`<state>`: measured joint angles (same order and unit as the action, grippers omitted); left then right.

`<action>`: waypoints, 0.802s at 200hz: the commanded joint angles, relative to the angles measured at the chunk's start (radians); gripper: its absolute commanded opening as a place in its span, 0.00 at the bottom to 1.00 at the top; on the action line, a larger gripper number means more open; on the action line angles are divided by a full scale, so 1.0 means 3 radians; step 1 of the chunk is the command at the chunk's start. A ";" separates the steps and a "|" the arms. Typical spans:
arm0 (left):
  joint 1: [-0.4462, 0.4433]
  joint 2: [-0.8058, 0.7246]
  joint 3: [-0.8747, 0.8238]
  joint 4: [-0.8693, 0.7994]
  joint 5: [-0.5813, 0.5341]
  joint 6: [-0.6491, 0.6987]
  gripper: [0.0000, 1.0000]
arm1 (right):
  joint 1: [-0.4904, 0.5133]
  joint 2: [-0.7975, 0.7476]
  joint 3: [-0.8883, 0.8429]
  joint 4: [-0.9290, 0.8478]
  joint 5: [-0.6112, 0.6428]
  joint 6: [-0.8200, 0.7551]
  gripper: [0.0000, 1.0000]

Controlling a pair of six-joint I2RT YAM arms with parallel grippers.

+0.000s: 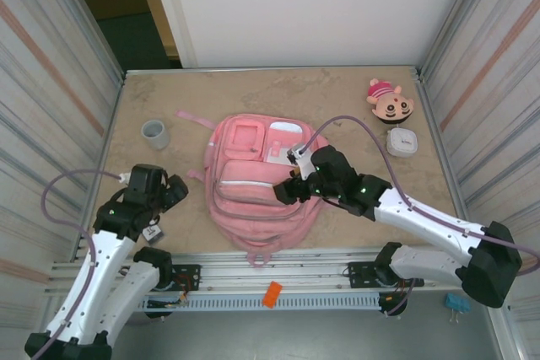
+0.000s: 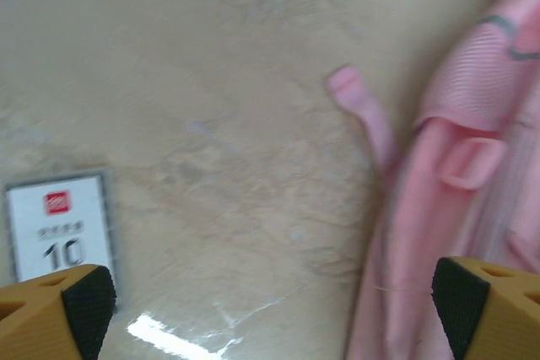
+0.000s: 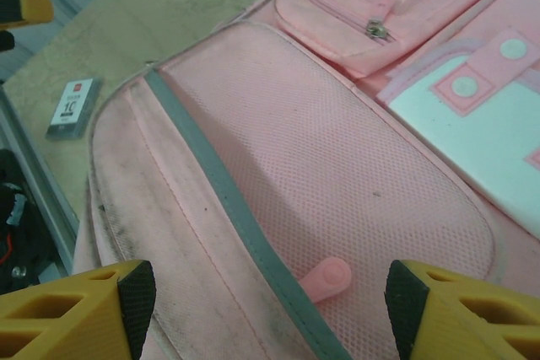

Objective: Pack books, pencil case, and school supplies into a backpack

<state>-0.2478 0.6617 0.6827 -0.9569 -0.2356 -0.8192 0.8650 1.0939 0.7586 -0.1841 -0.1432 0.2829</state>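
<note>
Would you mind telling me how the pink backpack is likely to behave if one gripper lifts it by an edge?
The backpack would probably sag and fold: it lies flat and creased, all soft fabric and mesh. Its loose strap will likely dangle or drag. It looks flat rather than stuffed, so it is probably light for its size.

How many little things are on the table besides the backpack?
4: cup at far left, plush head and white box at far right, small pack near left. More may be hidden.
</note>
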 commanded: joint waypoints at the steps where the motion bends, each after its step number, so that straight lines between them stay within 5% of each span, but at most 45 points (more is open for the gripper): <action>1: 0.0028 0.0130 -0.0071 -0.0329 -0.0461 -0.0532 0.99 | 0.0059 0.0050 0.0143 0.0102 -0.0054 -0.0055 0.73; 66: 0.0168 0.0283 -0.0426 -0.0408 -0.0926 -0.1165 0.99 | 0.0114 0.0031 0.0115 0.0044 0.0006 -0.0067 0.73; 116: 0.0932 0.0233 -0.0741 0.0046 -0.0587 -0.0924 0.99 | 0.0115 -0.0035 0.0092 -0.0041 0.0058 -0.0089 0.73; 160: 0.1209 0.0420 -0.0893 0.0557 -0.0511 -0.0586 0.99 | 0.0116 -0.0043 0.0069 -0.0045 0.0069 -0.0089 0.73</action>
<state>0.0906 0.7521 0.4381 -0.9104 -0.4065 -1.0679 0.8928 1.0988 0.7689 -0.1875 -0.1390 0.2764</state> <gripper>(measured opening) 0.986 0.731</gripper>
